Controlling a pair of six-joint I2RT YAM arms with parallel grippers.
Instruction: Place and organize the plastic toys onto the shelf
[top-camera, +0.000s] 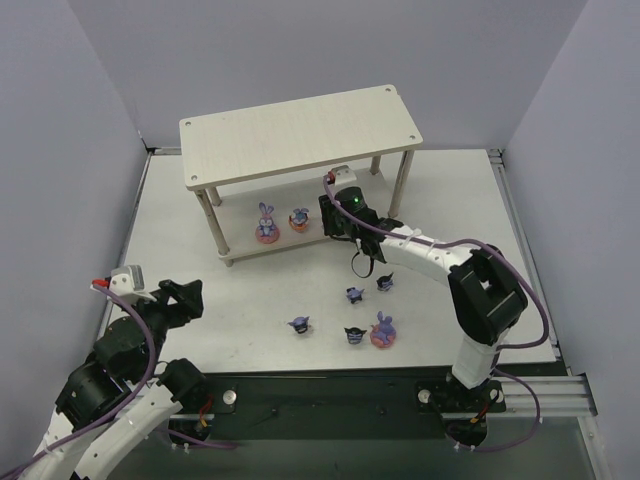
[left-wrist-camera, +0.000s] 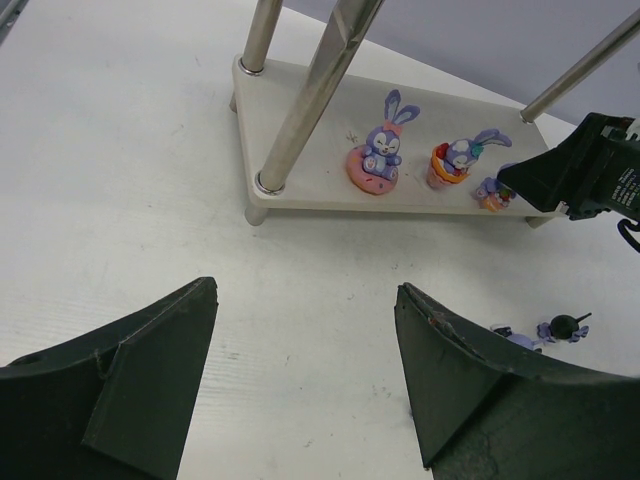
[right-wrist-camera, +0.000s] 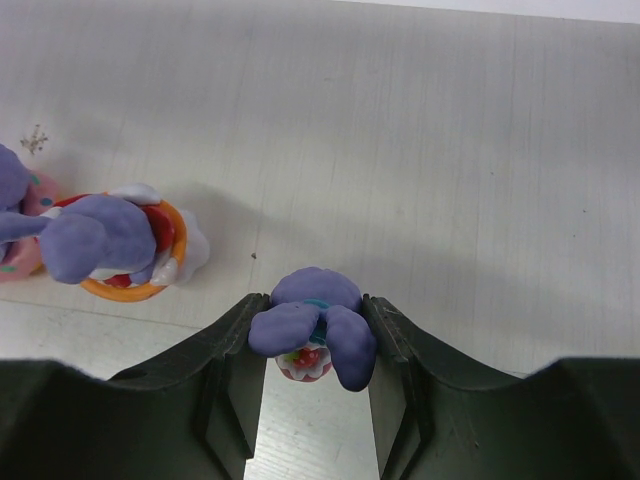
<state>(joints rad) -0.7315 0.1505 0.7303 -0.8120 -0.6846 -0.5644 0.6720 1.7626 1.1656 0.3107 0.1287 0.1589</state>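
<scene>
Nearest, the right pincer (right-wrist-camera: 314, 330) pinches a small purple bunny (right-wrist-camera: 310, 300) by its sides, low over the lower board of the shelf (top-camera: 300, 135); whether its base touches cannot be told. Risk: released tilted, it may topple, and the opening jaws could nudge the cup-based bunny (right-wrist-camera: 120, 240) just beside it. Its arm stretches forward beneath the top board, between the legs. Meanwhile the left pincer (left-wrist-camera: 305, 290) hangs spread and empty above the worktop (left-wrist-camera: 100, 200), arm folded back.
</scene>
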